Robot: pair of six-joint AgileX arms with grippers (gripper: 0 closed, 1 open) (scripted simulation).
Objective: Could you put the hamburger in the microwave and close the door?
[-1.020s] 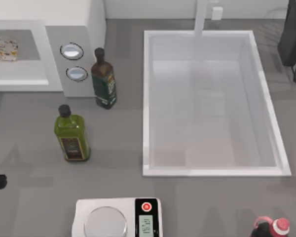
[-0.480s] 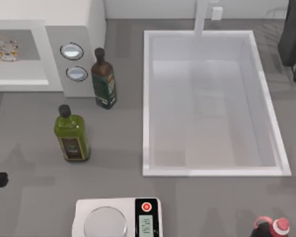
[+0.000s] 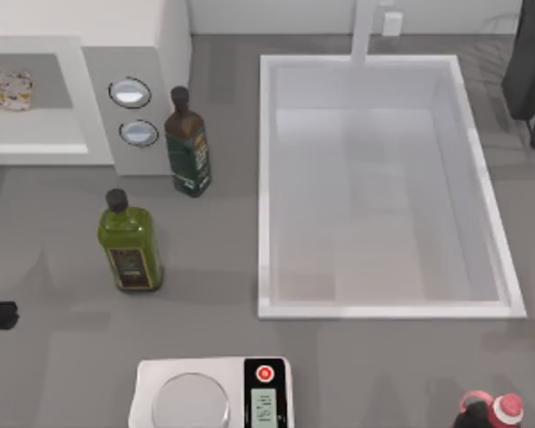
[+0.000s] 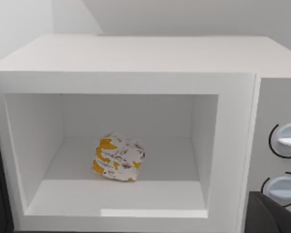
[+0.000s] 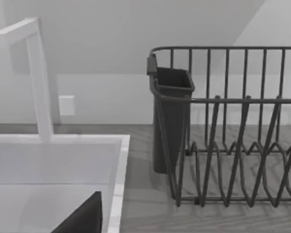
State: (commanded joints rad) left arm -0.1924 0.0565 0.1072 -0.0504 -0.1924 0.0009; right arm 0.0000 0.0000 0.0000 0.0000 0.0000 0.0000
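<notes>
Hamburger (image 4: 118, 164) sits on floor of microwave (image 4: 136, 63) cavity, mid-depth, clear of walls: first half of task looks done.

Roundish lump, no clear long axis.

Door at cavity's side, open; closing remains.

Left arm faces cavity, jaws state: cannot tell.

Right arm parked near sink (image 5: 117, 160).

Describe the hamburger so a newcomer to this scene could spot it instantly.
Start at the microwave, the large white box at the table's far left with two round knobs. The hamburger lies on the floor of its open cavity, a cream-white lump mottled with yellow-orange.
</notes>
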